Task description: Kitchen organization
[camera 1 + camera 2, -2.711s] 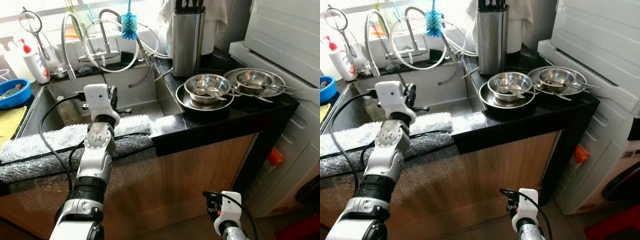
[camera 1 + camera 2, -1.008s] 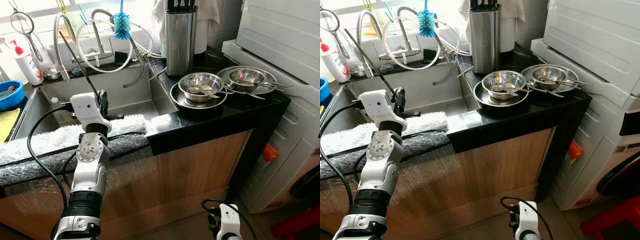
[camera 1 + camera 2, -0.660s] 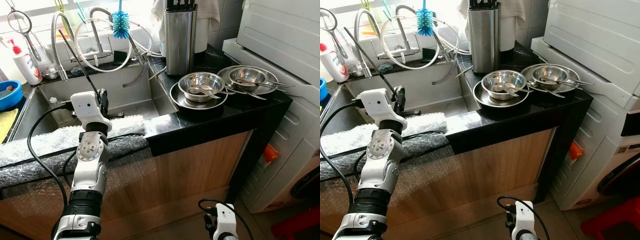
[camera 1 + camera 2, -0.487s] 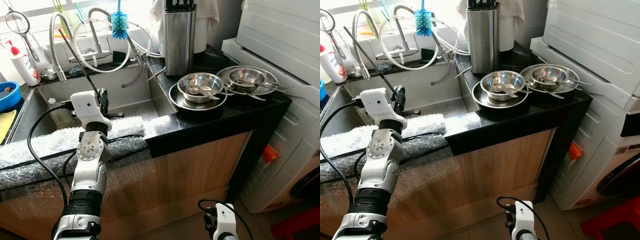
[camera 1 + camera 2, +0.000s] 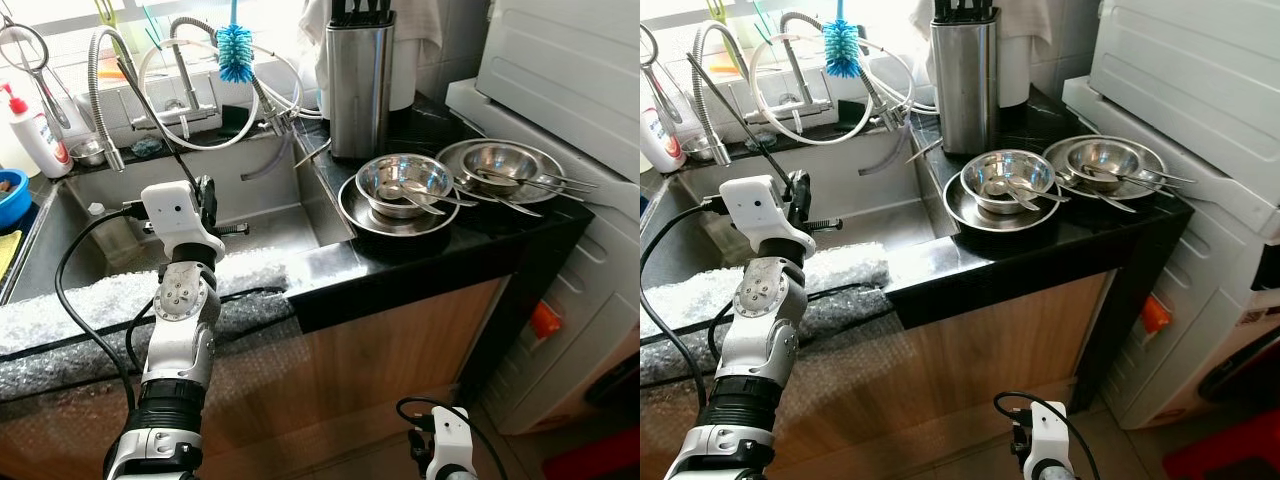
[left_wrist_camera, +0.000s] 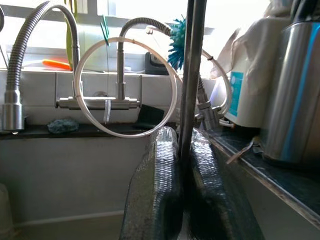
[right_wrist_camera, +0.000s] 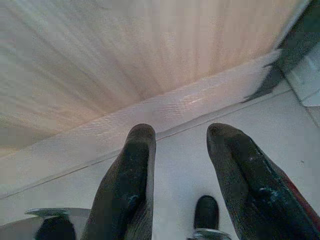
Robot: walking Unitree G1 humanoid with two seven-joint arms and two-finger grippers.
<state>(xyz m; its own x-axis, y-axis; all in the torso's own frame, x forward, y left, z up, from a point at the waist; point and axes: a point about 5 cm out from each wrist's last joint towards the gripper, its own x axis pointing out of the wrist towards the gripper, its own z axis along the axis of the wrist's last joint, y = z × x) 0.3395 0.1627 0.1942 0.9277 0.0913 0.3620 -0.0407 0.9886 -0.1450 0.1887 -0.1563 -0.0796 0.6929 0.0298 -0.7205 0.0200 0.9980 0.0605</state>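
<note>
Compared with a couple of seconds back, the left arm has lifted a bit and the whole view has swung, so that part is mostly the camera. The thin dark rod now sticks up higher over the sink.

Left eye view: the left claw [image 5: 205,200] sits above the sink [image 5: 265,215], near its front edge, pinching a thin rod [image 5: 150,105] that slants up toward the tap [image 5: 185,75]. On the bench's right end, the steel bowls [image 5: 403,183] sit stacked with spoons in them, just in front of the knife block [image 5: 360,80]. Bubble wrap [image 5: 120,300] covers the bench's front edge.

Right eye view: same scene. The right claw [image 5: 1025,425] hangs low by the cabinet, idle.

Left wrist view: the fingers [image 6: 157,190] are pressed together on the rod, which runs straight up between them.

Right wrist view: the fingers [image 7: 132,170] are spread, with just floor beneath.

Best guess is the rod belongs with the other utensils, so it should keep a firm pinch and swing slowly, minding the hoses and brush [image 5: 237,50] up top.
</note>
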